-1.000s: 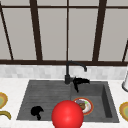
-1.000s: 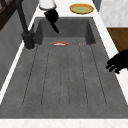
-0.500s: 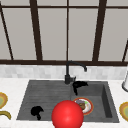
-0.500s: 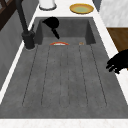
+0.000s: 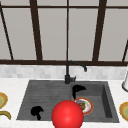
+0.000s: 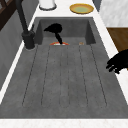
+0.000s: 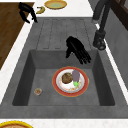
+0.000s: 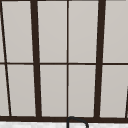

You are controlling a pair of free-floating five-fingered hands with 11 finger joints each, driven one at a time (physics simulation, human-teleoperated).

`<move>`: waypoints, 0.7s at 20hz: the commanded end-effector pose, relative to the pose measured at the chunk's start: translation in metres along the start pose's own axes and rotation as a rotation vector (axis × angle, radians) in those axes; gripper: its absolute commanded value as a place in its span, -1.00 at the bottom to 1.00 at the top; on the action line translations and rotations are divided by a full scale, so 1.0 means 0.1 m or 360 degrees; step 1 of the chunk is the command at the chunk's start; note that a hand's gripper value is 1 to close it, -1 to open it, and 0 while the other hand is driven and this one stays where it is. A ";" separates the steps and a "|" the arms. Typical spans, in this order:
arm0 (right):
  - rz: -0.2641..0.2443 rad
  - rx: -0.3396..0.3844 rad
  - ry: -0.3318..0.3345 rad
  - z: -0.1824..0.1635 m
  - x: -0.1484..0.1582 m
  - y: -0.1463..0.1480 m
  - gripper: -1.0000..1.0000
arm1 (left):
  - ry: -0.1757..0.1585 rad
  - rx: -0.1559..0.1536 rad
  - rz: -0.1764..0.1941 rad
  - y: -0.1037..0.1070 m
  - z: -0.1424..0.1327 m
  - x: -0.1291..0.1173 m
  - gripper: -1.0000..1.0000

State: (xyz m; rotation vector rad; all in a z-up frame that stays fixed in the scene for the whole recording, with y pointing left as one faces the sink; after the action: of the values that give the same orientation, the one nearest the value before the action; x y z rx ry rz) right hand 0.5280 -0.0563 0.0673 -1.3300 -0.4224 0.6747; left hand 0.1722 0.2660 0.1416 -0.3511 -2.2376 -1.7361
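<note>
**Right hand hovers over plate of food in sink basin**

Fingers of the right hand [image 7: 77, 51] hang straight and spread, pointing down toward the plate [image 7: 70, 81] that lies on the floor of the sink's basin [image 7: 25, 75]. The hand holds nothing and hangs just above the plate's far edge, apart from it, near the basin wall that borders the draining board. In the front view the right hand [image 5: 78, 89] shows just below and right of the faucet's base, with the plate [image 5: 85, 106] right beneath it. In the left side view the same hand [image 6: 55, 28] hangs over the basin, and a sliver of the plate's red rim [image 6: 59, 43] peeks over the edge of the draining board [image 6: 65, 75].

The plate has a red rim and a white middle, and carries a brown lump, a grey-purple piece and a bit of green. A small round item [image 7: 38, 91] lies on the basin floor near the plate's left side in the right side view, apart from it.

The left hand [image 5: 37, 111] hovers at the near left edge of the sink, its fingers curled loosely downward and holding nothing. A red ball [image 5: 67, 115] sits in the near foreground of the front view. The black faucet [image 5: 71, 71] stands at the far edge, and yellow dishes [image 5: 123, 110] rest on the counter at both ends.
</note>
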 end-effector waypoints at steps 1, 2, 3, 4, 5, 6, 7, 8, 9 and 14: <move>-0.0005 0.0162 -0.0079 0.00 -0.12 0.09 -1.00 | 0.0000 0.0000 0.0000 0.00 0.00 0.00 0.00; -0.0004 0.0166 -0.0079 -0.04 -0.15 0.11 -1.00 | 0.0000 0.0000 0.0000 0.00 0.00 0.00 0.00; -0.0010 0.0165 -0.0071 -0.11 -0.20 0.12 -1.00 | 0.0000 0.0000 0.0000 0.00 0.00 0.00 0.00; -0.0021 0.0185 -0.0079 -0.15 -0.23 0.15 -1.00 | 0.0000 0.0000 0.0000 0.00 0.00 0.00 0.00; -0.0034 0.0217 -0.0083 -0.19 -0.27 0.18 -1.00 | 0.0000 0.0000 0.0000 0.00 0.00 0.00 0.00; -0.0040 0.0253 -0.0085 -0.22 -0.30 0.24 -1.00 | 0.0000 0.0000 0.0000 0.00 0.00 0.00 0.00; -0.0043 0.0279 -0.0084 -0.28 -0.31 0.29 -1.00 | 0.0000 0.0000 0.0000 0.00 0.00 0.00 0.00; -0.0037 0.0306 -0.0080 -0.34 -0.33 0.34 -1.00 | 0.0000 0.0000 0.0000 0.00 0.00 0.00 0.00; -0.0030 0.0318 -0.0088 -0.39 -0.36 0.38 -1.00 | 0.0000 0.0000 0.0000 0.00 0.00 0.00 0.00; 0.0005 0.0321 -0.0174 -0.38 -0.45 0.71 -1.00 | 0.0000 0.0000 0.0000 0.00 0.00 0.00 0.00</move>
State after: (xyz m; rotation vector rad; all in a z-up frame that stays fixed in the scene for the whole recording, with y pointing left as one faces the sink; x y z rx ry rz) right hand 0.5139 -0.1102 0.0139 -1.1552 -0.4277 0.7136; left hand 0.1722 0.2660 0.1416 -0.3511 -2.2376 -1.7361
